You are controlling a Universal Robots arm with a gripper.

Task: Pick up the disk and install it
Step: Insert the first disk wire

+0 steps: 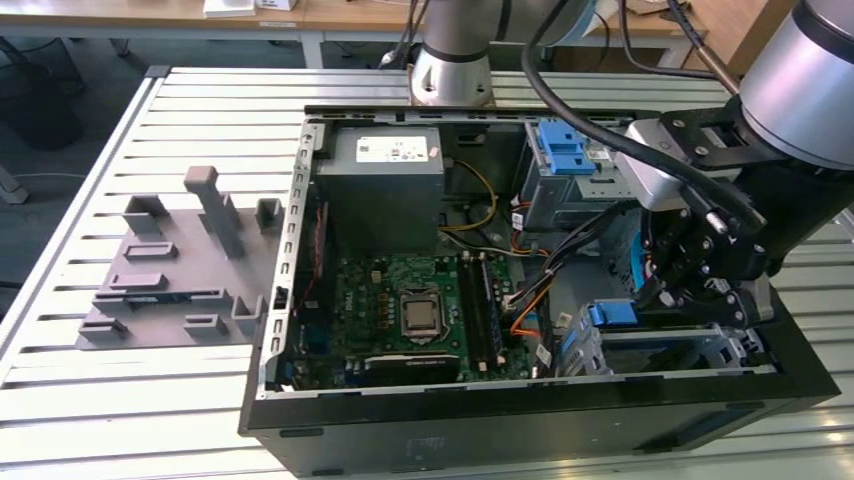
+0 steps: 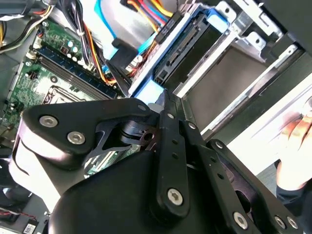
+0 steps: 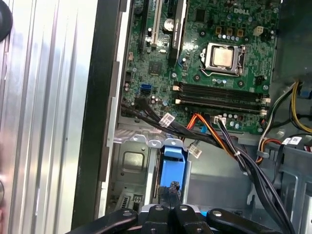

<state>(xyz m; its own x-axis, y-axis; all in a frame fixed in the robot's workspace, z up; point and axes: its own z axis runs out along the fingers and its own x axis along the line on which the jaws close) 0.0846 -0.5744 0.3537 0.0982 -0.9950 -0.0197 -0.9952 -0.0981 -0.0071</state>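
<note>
The disk stands on edge in the lower drive cage at the exterior view's right of the open computer case, its blue plastic end facing out. In the first wrist view the blue end of the disk sits in the metal bay. My gripper is right at that end with its fingers drawn together, and nothing shows between them. In the exterior view the gripper hangs just right of the blue end. The second wrist view shows the dark body of the disk inside the bay beyond the gripper.
The case holds a green motherboard, a grey power-supply box, another blue drive tray and loose cables by the bay. A grey slotted fixture plate lies on the slatted table. A person's hand is beside the case.
</note>
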